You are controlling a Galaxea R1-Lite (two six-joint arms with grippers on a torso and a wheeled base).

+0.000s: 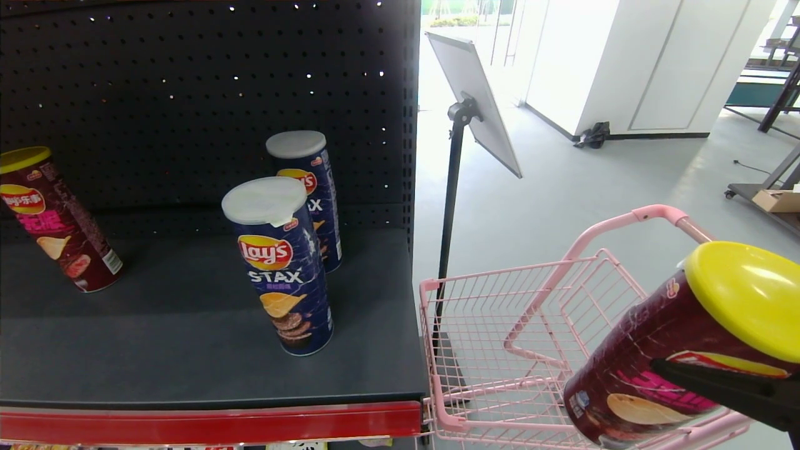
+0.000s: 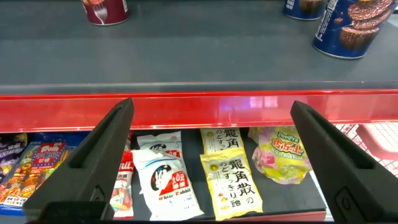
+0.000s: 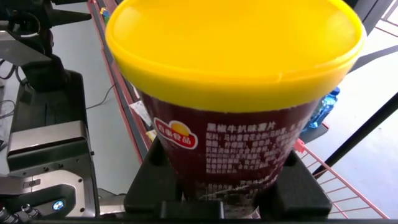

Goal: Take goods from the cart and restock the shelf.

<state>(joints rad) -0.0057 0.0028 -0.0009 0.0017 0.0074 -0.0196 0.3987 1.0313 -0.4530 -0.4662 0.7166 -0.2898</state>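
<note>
Grey shelf (image 1: 156, 337) beside pink cart (image 1: 650, 214); right end effector (image 3: 227, 193) grips yellow-lidded maroon can (image 1: 656, 350); left end effector (image 2: 211, 109) wide.

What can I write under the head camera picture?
Right gripper holds a yellow-lidded chip can above the pink cart, beside a shelf with three cans.

Two blue cans (image 1: 284, 269) (image 1: 307, 194), two maroon cans (image 1: 59, 219) (image 1: 637, 337), one cart (image 1: 656, 214)
</note>
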